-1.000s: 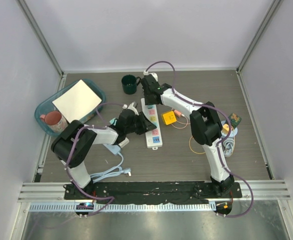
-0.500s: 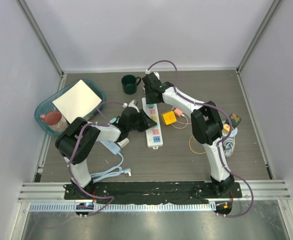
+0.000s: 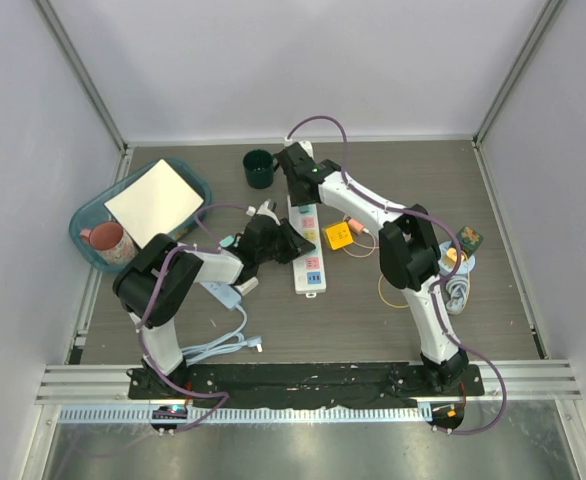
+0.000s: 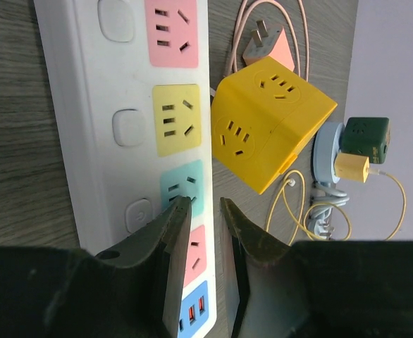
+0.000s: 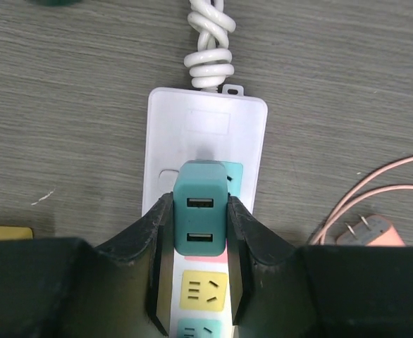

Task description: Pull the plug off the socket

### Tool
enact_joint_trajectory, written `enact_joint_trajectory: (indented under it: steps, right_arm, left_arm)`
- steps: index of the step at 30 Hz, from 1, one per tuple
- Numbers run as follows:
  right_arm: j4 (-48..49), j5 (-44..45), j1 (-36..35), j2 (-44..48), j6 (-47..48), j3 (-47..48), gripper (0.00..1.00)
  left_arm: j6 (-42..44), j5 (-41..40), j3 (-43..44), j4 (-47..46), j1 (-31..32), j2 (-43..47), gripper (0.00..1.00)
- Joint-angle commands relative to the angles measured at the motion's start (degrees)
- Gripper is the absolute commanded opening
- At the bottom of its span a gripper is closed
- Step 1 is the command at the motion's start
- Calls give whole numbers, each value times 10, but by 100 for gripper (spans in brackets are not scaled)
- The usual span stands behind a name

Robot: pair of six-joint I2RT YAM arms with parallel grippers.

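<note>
Since a second ago the right gripper [image 3: 298,178] has drawn a little toward the far end of the table [image 3: 333,325]. The left gripper [image 3: 285,243] has edged slightly to the right and its jaws have narrowed.

At the table's left edge lies a teal tray [image 3: 81,235] holding a white sheet [image 3: 155,200] and a pink cup [image 3: 108,240].

In the middle of the table the white power strip [image 3: 308,265] lies lengthwise, with coloured sockets in a row and its white cord [image 5: 208,39] knotted at the far end. A dark green mug [image 3: 260,168] stands near that end, to the left. A yellow cube adaptor [image 4: 270,130] sits just beside the strip's right edge, with a pink plug [image 4: 273,49] and its looped cable just beyond it.

The left gripper [image 4: 203,205] holds its jaws a narrow gap apart with nothing between them. Its tips are over the strip's right edge, by the pale teal socket.

The right gripper [image 5: 200,201] is clamped on the teal plug [image 5: 201,215], one finger against each side. The plug, showing two USB ports on its face, sits over the strip's farthest socket. Whether its pins have left the socket cannot be told.
</note>
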State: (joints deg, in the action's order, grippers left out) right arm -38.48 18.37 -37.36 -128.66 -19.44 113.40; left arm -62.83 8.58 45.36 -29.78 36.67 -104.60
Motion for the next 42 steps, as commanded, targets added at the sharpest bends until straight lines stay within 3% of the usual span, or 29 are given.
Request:
enact_joint_trajectory:
  steps: [1,11,19,22,28,30,34,37,38,42]
  right_arm:
    - [9,9,-13,40,22,50,1]
    - [32,-32,12,79,8,21,1]
    - [54,-48,60,142,4,-51,1]
    - [68,-69,81,167,-2,-89,4]
    - [119,-123,111,181,-25,-176,9]
    - [137,-131,116,175,-32,-198,12]
    - [160,-144,126,169,-31,-222,22]
    - [160,-141,130,166,-28,-222,42]
    - [160,-137,131,169,-28,-223,53]
    - [141,-99,140,187,-17,-222,74]
  left_arm:
    - [39,-68,-39,191,4,-68,31]
    - [42,-72,-36,210,5,-54,32]
    - [63,-74,16,270,5,7,33]
    - [89,-67,61,313,4,38,39]
    - [125,-52,140,353,4,115,63]
    - [135,-31,174,373,4,134,77]
    - [151,1,193,393,4,165,87]
    - [153,3,179,394,4,199,89]
    - [155,1,174,399,4,206,89]
    - [172,-2,156,416,4,244,89]
